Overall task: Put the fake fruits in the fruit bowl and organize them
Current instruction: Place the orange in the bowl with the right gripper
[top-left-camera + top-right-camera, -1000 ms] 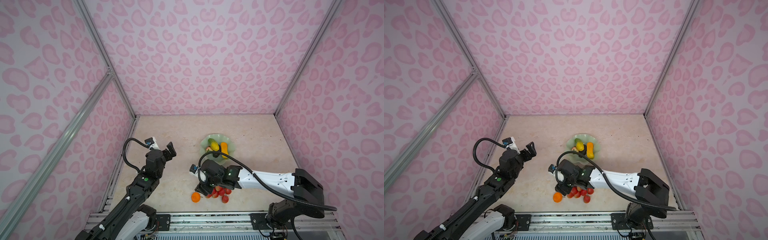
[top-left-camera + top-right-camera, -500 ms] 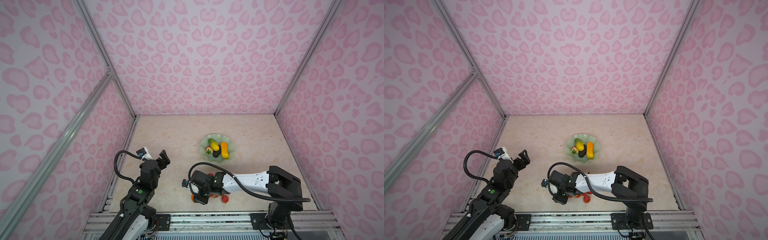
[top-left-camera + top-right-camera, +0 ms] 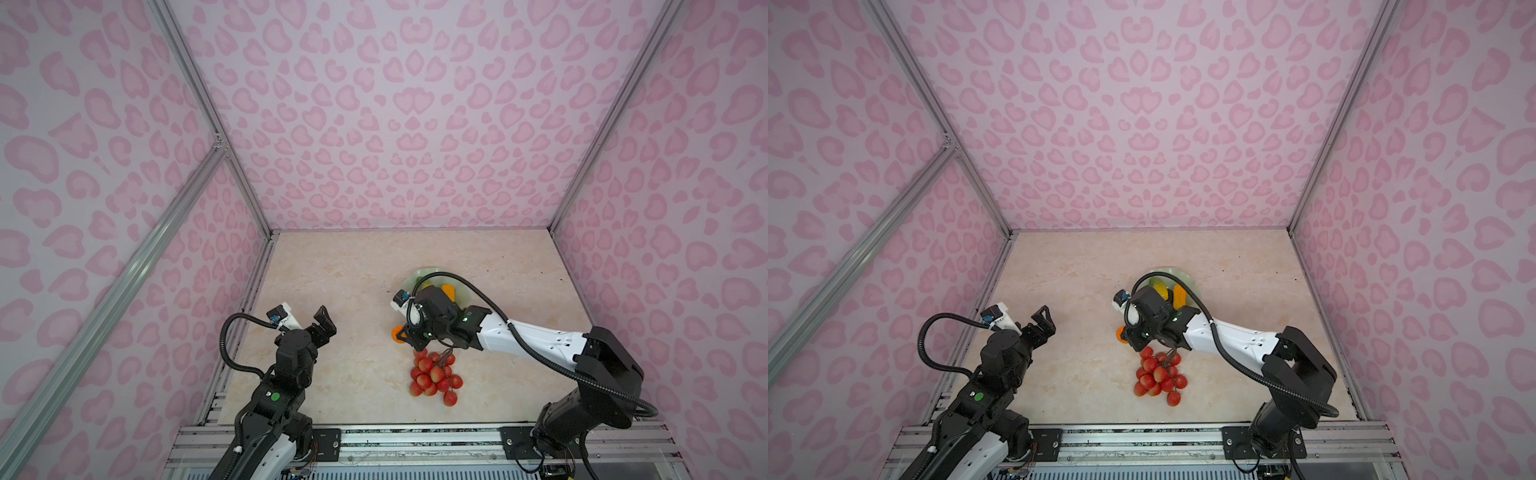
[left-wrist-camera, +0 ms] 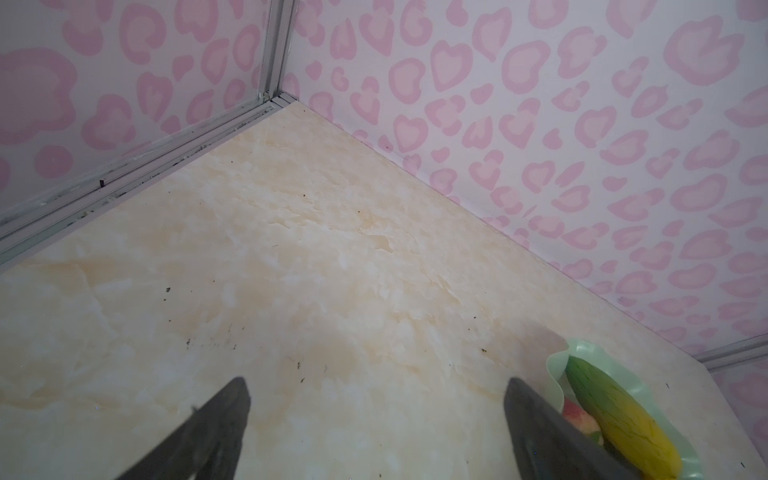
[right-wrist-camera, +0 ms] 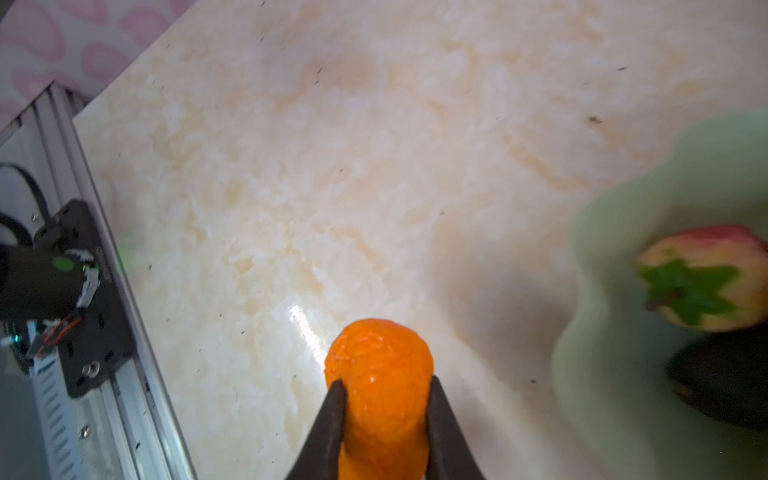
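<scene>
Now: right gripper [image 5: 382, 384] clamped on round orange [image 5: 379, 357], left gripper [image 4: 374, 388] jaws apart.
Fruit bowl [image 3: 1191, 280], mid-frame, holds strawberry [image 5: 702, 274], avocado [image 5: 723, 386], green-yellow oblong [image 4: 615, 411], orange-yellow oblong [image 3: 1178, 296].

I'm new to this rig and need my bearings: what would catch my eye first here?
The right gripper pinches the round orange beside the mint-green fruit bowl, which holds a strawberry. In both top views a bunch of red balls lies on the table toward the front, near that arm. The left gripper hangs open and empty.
</scene>
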Controlling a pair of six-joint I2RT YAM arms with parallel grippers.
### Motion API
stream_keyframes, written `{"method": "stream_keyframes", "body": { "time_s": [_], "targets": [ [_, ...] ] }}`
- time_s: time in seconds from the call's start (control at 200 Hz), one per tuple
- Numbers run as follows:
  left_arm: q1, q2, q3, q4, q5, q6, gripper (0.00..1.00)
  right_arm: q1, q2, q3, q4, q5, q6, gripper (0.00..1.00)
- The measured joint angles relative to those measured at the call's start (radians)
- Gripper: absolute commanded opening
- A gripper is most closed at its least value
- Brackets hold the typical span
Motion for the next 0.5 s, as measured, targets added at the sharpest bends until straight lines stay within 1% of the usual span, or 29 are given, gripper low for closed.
{"method": "stream_keyframes", "body": {
  "time_s": [0.15, 0.31, 0.435, 0.47, 0.5],
  "targets": [
    [0.0, -0.003, -0.001, 0.0, 0.001, 0.011, 0.97, -0.13, -0.019, -0.014, 0.005, 0.064, 0.027, 0.2],
    [0.0, -0.008, -0.013, -0.001, 0.008, 0.01, 0.97, -0.18, -0.011, -0.046, 0.001, 0.094, 0.018, 0.21],
    [0.0, -0.009, -0.021, -0.002, 0.008, 0.01, 0.97, -0.224, 0.013, -0.061, 0.003, 0.132, 0.019, 0.29],
    [0.0, -0.006, -0.021, -0.002, 0.008, 0.009, 0.97, -0.228, 0.02, -0.061, 0.003, 0.142, 0.021, 0.34],
    [0.0, -0.003, -0.021, -0.002, 0.008, 0.009, 0.97, -0.229, 0.027, -0.061, 0.004, 0.145, 0.021, 0.4]
  ]
}}
